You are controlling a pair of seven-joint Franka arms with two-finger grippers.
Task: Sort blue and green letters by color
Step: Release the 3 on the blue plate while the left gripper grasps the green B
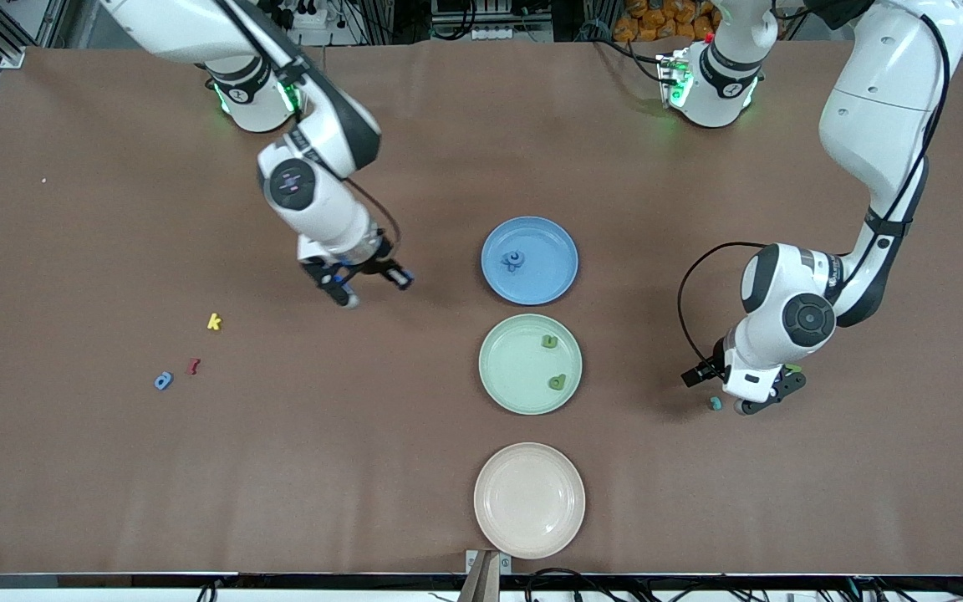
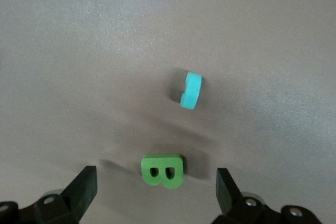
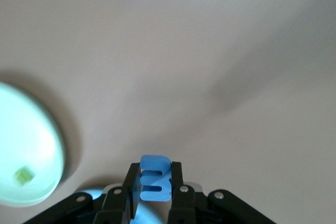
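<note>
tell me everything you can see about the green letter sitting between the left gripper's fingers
The green letter is a small chunky capital B with two small holes through it, matte like foam or soft plastic. It lies flat on the brown table and casts a faint shadow, toward the left arm's end of the table. The left gripper hangs open around it, one finger on each side, neither touching. A light blue letter stands on the table close by, apart from it. Nothing else touches it.

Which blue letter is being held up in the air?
The blue letter pinched in the right end effector, over bare table. The other blue letters lie on the blue plate or the table.
</note>
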